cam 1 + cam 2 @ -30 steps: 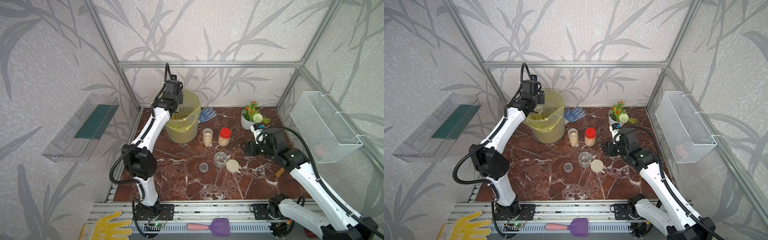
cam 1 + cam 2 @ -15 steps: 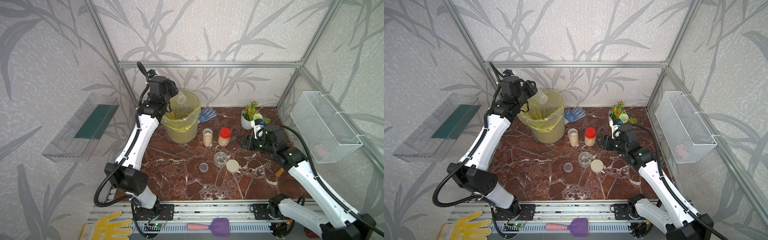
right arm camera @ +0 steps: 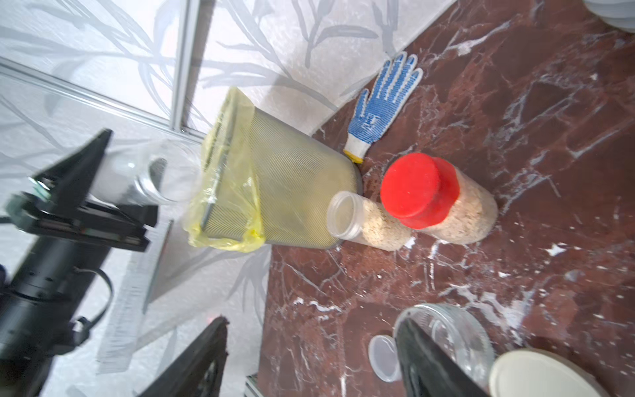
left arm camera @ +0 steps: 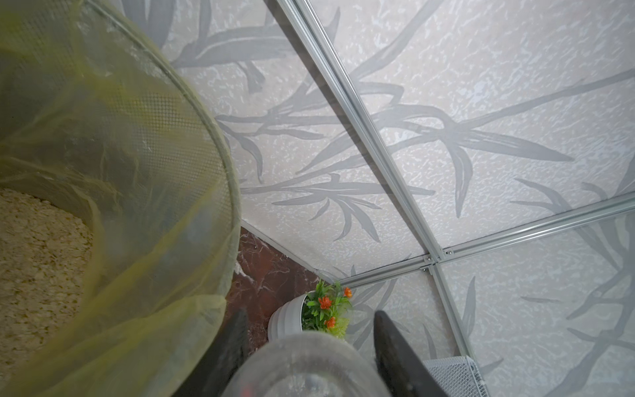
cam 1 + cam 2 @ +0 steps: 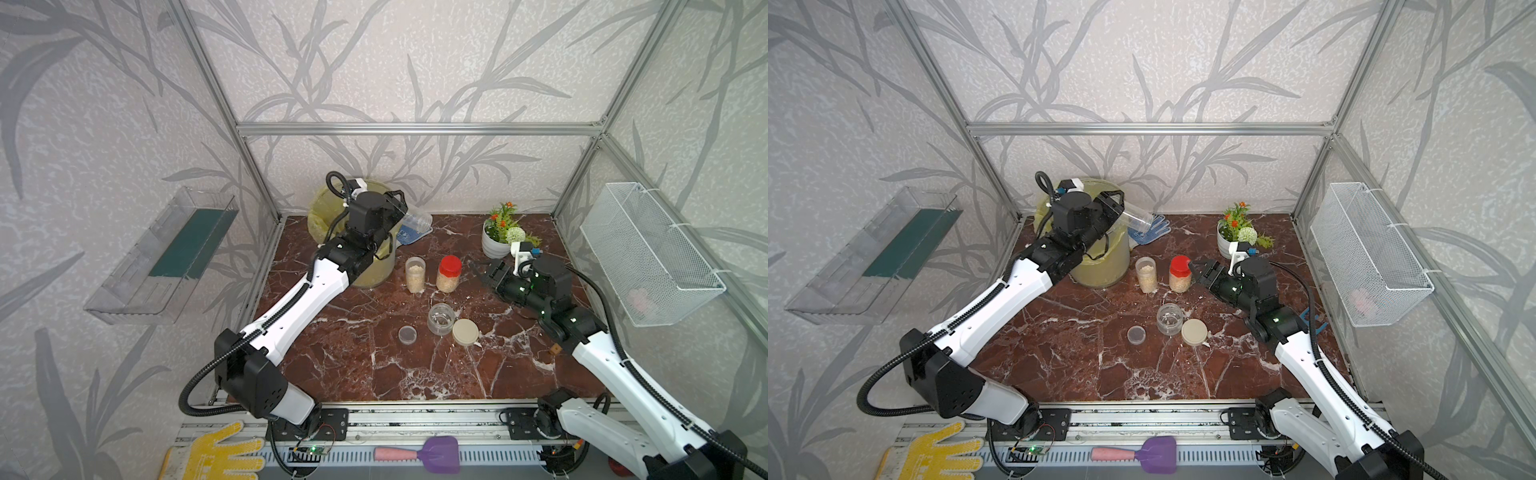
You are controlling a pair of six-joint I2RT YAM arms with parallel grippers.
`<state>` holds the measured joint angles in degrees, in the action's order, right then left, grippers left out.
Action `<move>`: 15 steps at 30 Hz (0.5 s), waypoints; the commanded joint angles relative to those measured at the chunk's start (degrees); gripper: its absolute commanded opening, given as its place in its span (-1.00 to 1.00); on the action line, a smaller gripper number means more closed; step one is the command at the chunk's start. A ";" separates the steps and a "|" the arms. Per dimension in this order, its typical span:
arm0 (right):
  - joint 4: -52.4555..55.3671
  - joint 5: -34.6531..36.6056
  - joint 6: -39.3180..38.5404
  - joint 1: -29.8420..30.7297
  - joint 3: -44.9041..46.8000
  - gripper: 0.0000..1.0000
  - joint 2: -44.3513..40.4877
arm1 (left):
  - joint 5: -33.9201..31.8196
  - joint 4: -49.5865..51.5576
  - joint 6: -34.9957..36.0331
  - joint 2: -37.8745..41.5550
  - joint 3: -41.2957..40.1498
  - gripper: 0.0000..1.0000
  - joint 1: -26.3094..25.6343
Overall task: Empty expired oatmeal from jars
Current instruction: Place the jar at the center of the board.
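My left gripper [image 5: 402, 210] is shut on an empty clear jar [image 5: 419, 219], held on its side just right of the bucket's rim; the wrist view shows the jar [image 4: 305, 364] between both fingers. A slim open jar [image 5: 415, 274] and a red-capped jar [image 5: 449, 274] stand mid-table, both holding pale oatmeal [image 3: 381, 230]. In front of them are an empty squat jar [image 5: 440, 319], its beige lid [image 5: 465, 331] and a small clear lid [image 5: 407, 334]. My right gripper [image 5: 1198, 268] is open and empty, its tips just right of the red-capped jar [image 5: 1180, 272].
The yellow-lined bucket [image 5: 1100, 266] at the back left holds dumped flakes [image 4: 34, 257]. A blue glove [image 5: 1154, 226] lies just right of it, and a white flower pot [image 5: 494, 245] stands at the back right. A wire basket [image 5: 648, 253] hangs on the right wall. Stray flakes dot the marble.
My left arm swung the jar from above the bucket to the right of its rim. My right gripper moved left towards the red-capped jar and opened wider.
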<state>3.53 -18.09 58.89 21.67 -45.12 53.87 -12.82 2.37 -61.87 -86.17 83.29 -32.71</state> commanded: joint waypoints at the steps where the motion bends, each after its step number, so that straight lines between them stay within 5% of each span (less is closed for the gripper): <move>1: -8.39 0.94 6.64 0.51 1.49 0.55 -0.61 | -10.02 -10.74 -7.21 1.62 -2.78 -1.00 -3.95; 15: -24.10 10.35 9.31 5.68 3.57 0.62 0.78 | -20.63 -19.70 -20.77 -3.31 -5.59 -1.00 -14.83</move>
<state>-13.54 -10.11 67.75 26.68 -41.78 54.28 -29.47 -13.52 -77.91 -88.49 78.15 -46.87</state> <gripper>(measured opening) 0.809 0.511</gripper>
